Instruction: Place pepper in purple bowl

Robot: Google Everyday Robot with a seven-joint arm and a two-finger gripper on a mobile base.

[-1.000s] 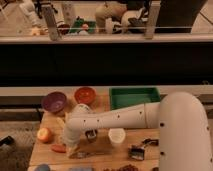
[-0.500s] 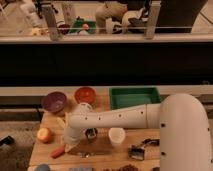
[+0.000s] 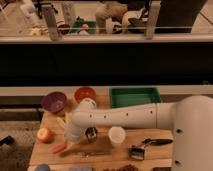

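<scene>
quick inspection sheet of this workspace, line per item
surface: wooden table, crowded
job's things: pepper is held just above the table near the front left edge; purple bowl at back left, looks empty
clutter: orange bowl, green tray, apple, white cup, brush
grippers: tool low, holding the pepper
cables: nothing seen
surroundings: glass partition behind, seated people beyond

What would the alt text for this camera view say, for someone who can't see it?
A white robot arm reaches left across a wooden table, its gripper low and holding a red-orange pepper at the near left edge. Behind sit a purple bowl, an orange bowl and a green tray, with an apple at the left and a white cup mid-table.
</scene>
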